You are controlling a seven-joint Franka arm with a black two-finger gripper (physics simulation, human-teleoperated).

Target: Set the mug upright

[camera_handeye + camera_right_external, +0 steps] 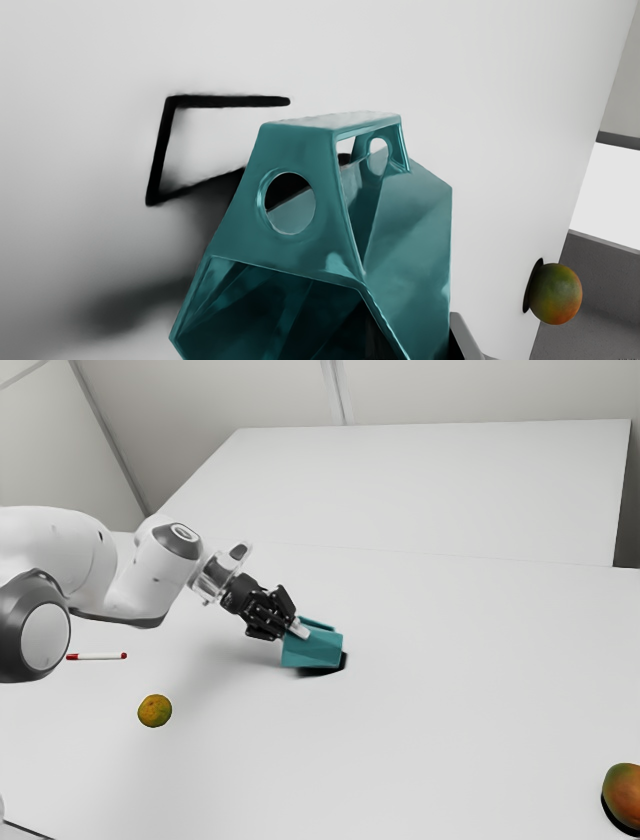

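- Well, we see the mug [314, 651] tipped over at the gripper [299, 629], mouth toward it, its inside mostly dark.
- We can't tell how far open the gripper is, or whether it holds the mug.
- The exterior view's right edge cuts off the mango [624, 794].

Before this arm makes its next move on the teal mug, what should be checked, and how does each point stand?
1. Mug upright: not ok; it is tipped over, its mouth toward the gripper rather than up.
2. Gripper at the mug: ok, it is at the mouth end.
3. Grip secure on the mug: cannot tell.
4. Mug lifted off the table: cannot tell.
5. Loose things apart from the mug: ok; the orange fruit, red-and-white marker and mango all lie away from it.
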